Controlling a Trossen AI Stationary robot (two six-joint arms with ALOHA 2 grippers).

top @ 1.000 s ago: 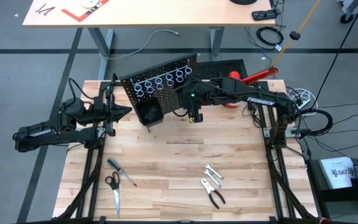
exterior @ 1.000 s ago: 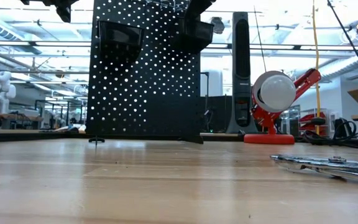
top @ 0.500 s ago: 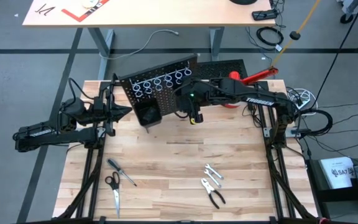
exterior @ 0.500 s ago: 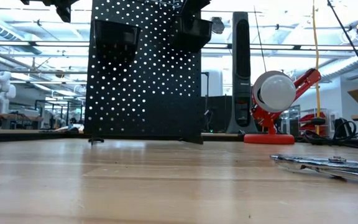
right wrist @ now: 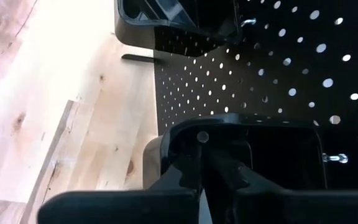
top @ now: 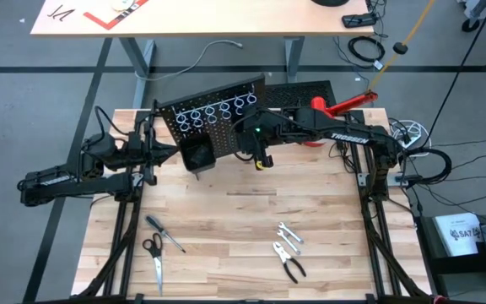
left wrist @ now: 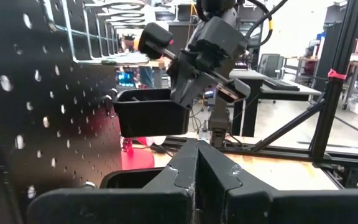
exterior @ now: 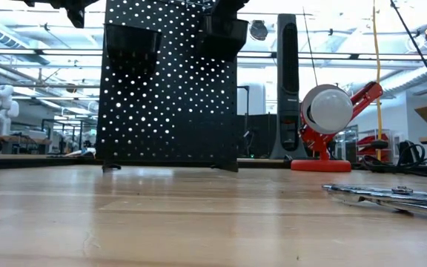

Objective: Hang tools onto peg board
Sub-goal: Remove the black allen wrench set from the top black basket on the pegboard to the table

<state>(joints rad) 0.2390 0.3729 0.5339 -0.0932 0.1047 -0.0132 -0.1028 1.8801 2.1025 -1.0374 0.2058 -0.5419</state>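
The black peg board (top: 218, 127) stands on its feet (exterior: 110, 167) at the table's far middle, with silver rings (top: 213, 111) along its top and two black bins. My right gripper (top: 261, 160) is shut on the right bin (right wrist: 278, 149). My left gripper (top: 174, 151) is shut, with its tips beside the left bin (top: 197, 155). The screwdriver (top: 165, 233) and scissors (top: 154, 257) lie near left. The wrench (top: 289, 234) and pliers (top: 289, 263) lie near right. My right gripper pinches the right bin's wall at its rim (right wrist: 179, 134) between its two fingers, coming from above and pointing down. The fingers themselves hide the exact place. The bin stays hooked on the board, which stands on the table. My left gripper: I cannot tell whether its shut tips (left wrist: 197, 146) touch the left bin (left wrist: 129, 179).
A red-and-white lamp (top: 327, 110) stands at the far right, beside a flat black slotted panel (top: 302, 89) behind the board. The table's middle (top: 251, 203) is bare wood. The arms' frames run along both side edges.
My right gripper has gone a little toward the table's left edge with the bin. The peg board has gone with it, sliding toward the left and turning slightly about, still standing on its feet. My left gripper has kept still.
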